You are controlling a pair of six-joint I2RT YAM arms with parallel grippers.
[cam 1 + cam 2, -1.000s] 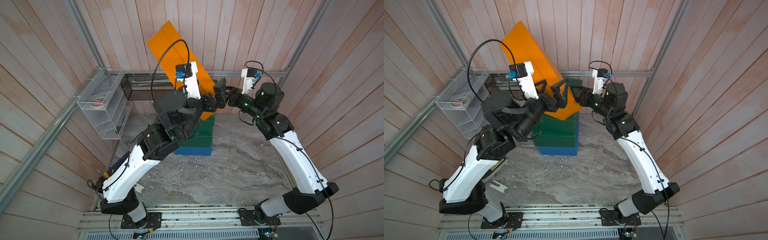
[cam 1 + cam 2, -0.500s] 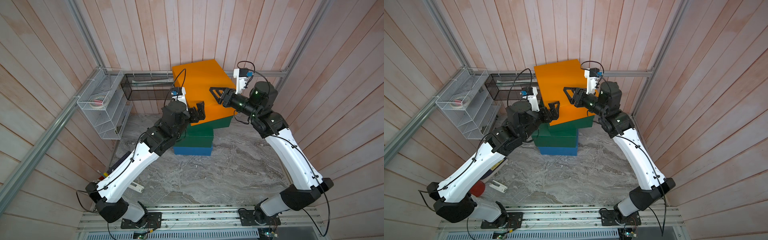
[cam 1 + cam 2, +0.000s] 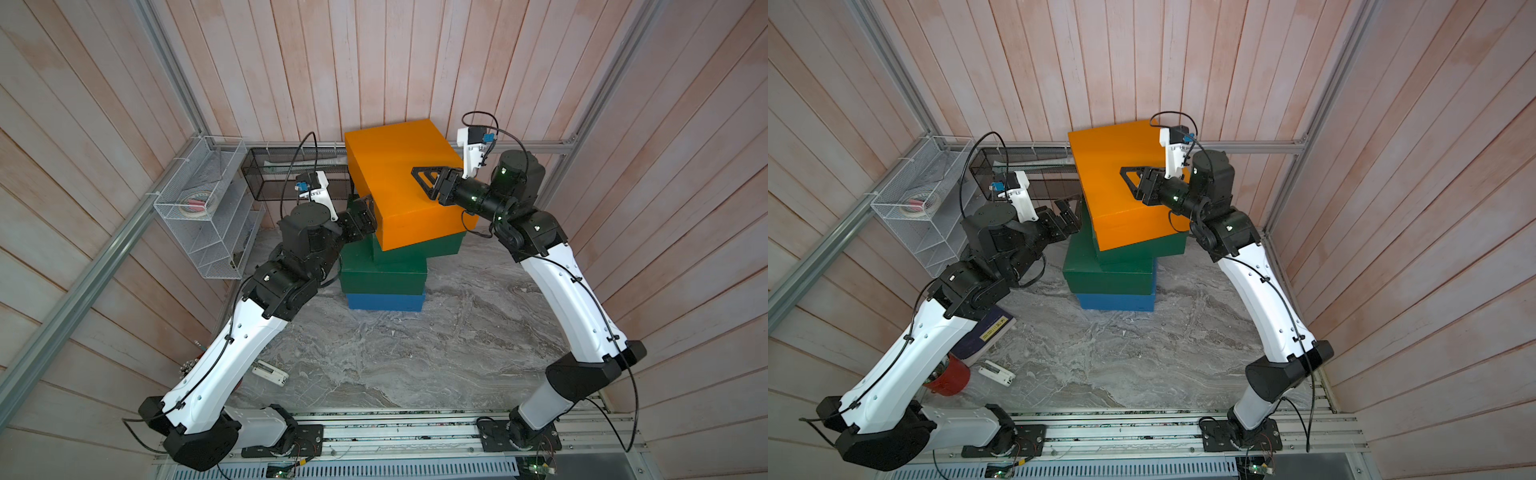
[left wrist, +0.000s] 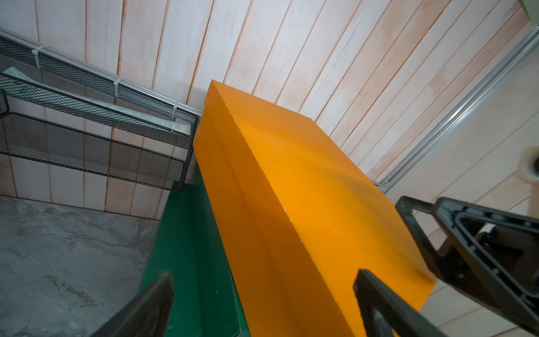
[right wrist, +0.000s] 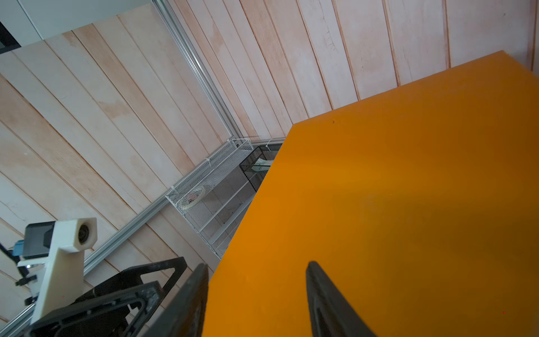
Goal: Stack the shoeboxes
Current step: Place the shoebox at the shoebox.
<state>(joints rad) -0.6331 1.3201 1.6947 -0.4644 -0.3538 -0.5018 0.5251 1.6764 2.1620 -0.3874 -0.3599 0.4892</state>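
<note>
The left jaws are spread wide and released, holding nothing. They sit just beside the left side of the plain matte orange shoebox. In the left wrist view that box's long upper edge runs between the two black fingers. The right jaws are partly spread with nothing between them, poised over the middle of the orange lid; whether their tips touch it I cannot tell.

The orange shoebox lies flat on top of a four-high stack, roughly in line with the upper dark green shoebox beneath it. Both are twisted askew on the lower dark green shoebox, which sits squarely on the blue shoebox.

The stack stands on the grey marbled worktop at the middle of its far edge, close to the plank wall. A white wire rack fills the far left corner, with a black mesh tray beside it. Near the left edge lie a navy book with a yellow label, a red round container and a small white device.
</note>
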